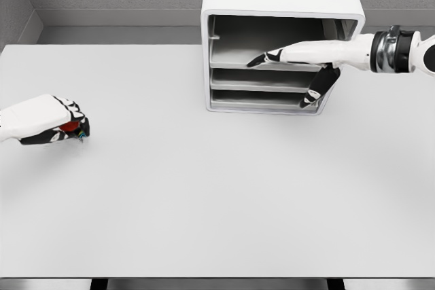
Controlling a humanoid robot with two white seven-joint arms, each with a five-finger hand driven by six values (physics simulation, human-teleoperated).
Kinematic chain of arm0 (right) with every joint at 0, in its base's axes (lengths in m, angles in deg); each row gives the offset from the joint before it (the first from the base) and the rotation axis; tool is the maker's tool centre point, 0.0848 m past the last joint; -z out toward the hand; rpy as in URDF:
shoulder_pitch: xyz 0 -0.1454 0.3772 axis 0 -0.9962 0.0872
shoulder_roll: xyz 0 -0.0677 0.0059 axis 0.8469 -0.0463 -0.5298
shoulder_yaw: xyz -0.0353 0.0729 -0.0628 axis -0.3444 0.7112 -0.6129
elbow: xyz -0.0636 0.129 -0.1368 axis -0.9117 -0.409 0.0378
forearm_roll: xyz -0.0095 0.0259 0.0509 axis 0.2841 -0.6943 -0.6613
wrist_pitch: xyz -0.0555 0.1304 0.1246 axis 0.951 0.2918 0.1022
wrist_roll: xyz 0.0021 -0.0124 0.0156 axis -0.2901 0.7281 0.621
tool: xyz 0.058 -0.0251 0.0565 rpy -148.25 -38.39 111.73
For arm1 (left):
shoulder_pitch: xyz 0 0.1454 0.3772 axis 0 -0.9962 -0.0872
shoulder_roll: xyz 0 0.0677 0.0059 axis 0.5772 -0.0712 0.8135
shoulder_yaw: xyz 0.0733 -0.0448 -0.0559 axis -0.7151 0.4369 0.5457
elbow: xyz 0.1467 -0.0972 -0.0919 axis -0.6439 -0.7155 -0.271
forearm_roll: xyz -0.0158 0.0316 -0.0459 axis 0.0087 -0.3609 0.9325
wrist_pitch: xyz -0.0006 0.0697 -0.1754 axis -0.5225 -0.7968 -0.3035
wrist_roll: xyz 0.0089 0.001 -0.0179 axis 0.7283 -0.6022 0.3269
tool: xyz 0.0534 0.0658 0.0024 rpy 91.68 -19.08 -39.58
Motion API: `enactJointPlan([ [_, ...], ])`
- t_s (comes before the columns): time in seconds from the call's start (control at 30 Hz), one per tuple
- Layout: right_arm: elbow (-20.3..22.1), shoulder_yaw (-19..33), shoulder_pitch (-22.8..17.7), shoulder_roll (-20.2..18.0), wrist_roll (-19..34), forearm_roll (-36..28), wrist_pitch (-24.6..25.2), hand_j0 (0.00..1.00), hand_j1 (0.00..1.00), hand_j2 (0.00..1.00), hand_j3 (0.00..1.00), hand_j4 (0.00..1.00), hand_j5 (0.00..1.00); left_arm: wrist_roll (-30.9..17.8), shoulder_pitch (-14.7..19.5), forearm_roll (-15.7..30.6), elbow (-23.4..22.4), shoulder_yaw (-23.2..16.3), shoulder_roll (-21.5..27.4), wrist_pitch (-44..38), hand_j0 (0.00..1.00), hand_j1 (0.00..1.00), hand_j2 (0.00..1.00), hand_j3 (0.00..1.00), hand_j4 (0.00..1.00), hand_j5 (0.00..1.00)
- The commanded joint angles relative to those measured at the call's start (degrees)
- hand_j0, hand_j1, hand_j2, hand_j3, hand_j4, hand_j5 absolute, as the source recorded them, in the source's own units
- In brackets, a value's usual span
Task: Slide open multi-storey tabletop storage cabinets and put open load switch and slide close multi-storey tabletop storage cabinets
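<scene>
Upper centre of frame: white storage cabinet [282,35] on the grey counter [217,202], top cropped by the frame edge, three shelf levels visible. Right hand [309,66] across the cabinet front, fingers [262,59] spread, thumb angled down, gripping nothing. Left of frame: left hand [47,120], fingers curled around a small red object [71,128], presumably the load switch, mostly hidden.

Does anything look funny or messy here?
Nothing is spilled or broken. The white cabinet stands straight on the table, with its shelves showing at the front. The right robot hand reaches across that front with fingers spread. The left robot hand is curled around a small red switch far to the left.
</scene>
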Motion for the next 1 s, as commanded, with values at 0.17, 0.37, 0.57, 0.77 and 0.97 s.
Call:
enactJointPlan([
  [0.17,-1.93,-0.88,0.09,1.26,-0.02,-0.13,0.88,1.00,1.00,1.00,1.00,1.00,1.00,-0.05,1.67,0.94,8.41,0.11,0.37,-0.11,0.37,0.37,0.37,0.37,0.37,0.37],
  [0.37,-2.02,-1.67,0.09,1.26,-0.02,0.22,0.79,1.00,1.00,1.00,1.00,1.00,1.00,-0.05,4.13,2.79,12.37,0.20,0.81,-0.11,0.38,0.38,0.38,0.38,0.38,0.38],
  [0.57,-0.88,-1.94,0.00,1.08,-0.02,0.57,-0.09,1.00,1.00,1.00,1.00,1.00,1.00,-0.05,4.83,3.05,12.98,0.20,0.90,-0.11,0.38,0.38,0.38,0.38,0.38,0.38],
  [0.77,0.53,-3.08,0.18,1.17,-0.02,0.75,-0.35,1.00,1.00,1.00,1.00,1.00,1.00,0.04,5.01,3.67,13.60,0.29,0.81,-0.11,0.38,0.38,0.38,0.38,0.38,0.38],
  [0.97,3.08,-3.08,0.53,0.56,-0.02,0.75,-1.67,1.00,1.00,1.00,1.00,1.00,1.00,0.13,5.62,3.76,13.60,0.20,0.90,-0.11,0.38,0.38,0.38,0.38,0.38,0.38],
])
